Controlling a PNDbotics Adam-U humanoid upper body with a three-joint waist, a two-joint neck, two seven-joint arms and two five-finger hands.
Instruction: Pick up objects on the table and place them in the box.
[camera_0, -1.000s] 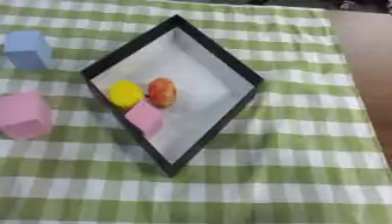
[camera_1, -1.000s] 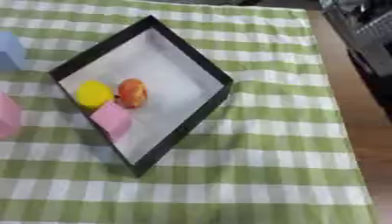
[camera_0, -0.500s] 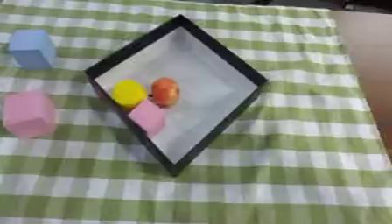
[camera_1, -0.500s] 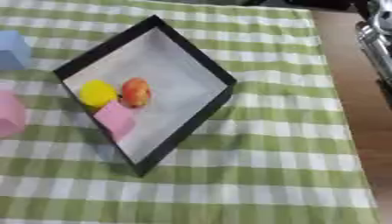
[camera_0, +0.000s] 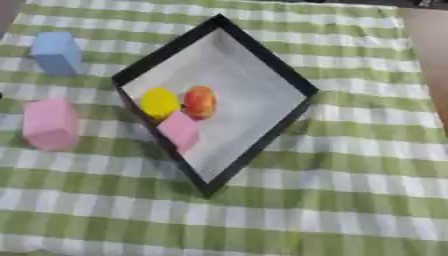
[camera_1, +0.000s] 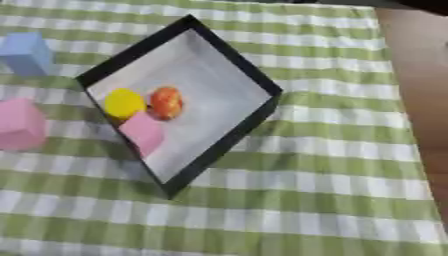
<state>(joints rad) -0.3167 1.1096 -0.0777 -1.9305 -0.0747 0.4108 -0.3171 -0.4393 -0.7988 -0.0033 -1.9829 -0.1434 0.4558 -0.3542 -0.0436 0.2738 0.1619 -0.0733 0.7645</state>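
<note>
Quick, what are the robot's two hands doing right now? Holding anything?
Left hand: not in either view, so it cannot be told.
Right hand: not in either view, so it cannot be told.

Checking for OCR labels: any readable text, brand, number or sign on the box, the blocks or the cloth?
None readable. The black box, the blue block, the large pink block and the pieces in the box show plain faces; the green checked cloth carries only its pattern.
</note>
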